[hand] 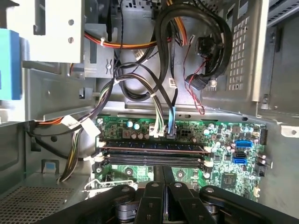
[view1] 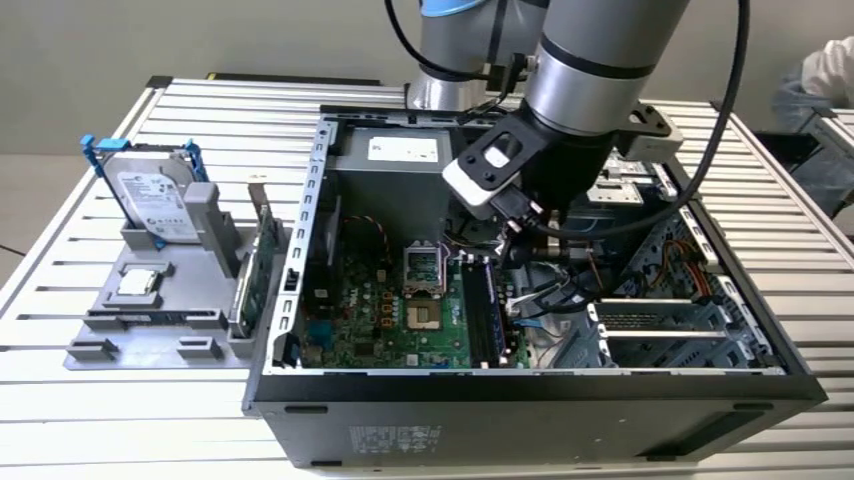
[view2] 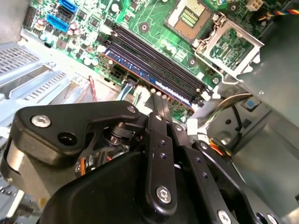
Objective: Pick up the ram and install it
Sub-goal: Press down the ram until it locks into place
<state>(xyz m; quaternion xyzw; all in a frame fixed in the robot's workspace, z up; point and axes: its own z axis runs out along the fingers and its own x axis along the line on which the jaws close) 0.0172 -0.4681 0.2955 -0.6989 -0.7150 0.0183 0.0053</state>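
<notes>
The jaws [view2: 160,95] are clenched: in both wrist views the two black fingers [hand: 154,196] run side by side with hardly a gap and nothing seen between them. Their tips hover a little above the ram [view2: 154,80], not touching it. The ram lies seated lengthwise in the memory slot nearest the board's edge and the cable connectors, a thin dark stick with a reddish-blue rim [hand: 152,148]. The black slots [view2: 159,56] beside it look bare.

These slots sit on the green motherboard [view1: 387,310], near the open processor socket [view2: 191,16] with its metal frame raised. Bundled cables [hand: 163,107] hang down to the board beside the ram, and blue ports [hand: 243,144] sit toward one end of the slots.

In the exterior view the arm [view1: 587,60] reaches down into the open computer case [view1: 534,385], which lies on a slatted metal surface [view1: 80,400]. A white sticker [view1: 400,148] inside the case and a printed panel [view1: 394,437] on its near wall carry writing too small to read. On the exterior view's left, a grey holder [view1: 147,330] carries a hard drive [view1: 150,200] in a blue frame, its label unreadable, and a green card [view1: 254,265] on edge.
</notes>
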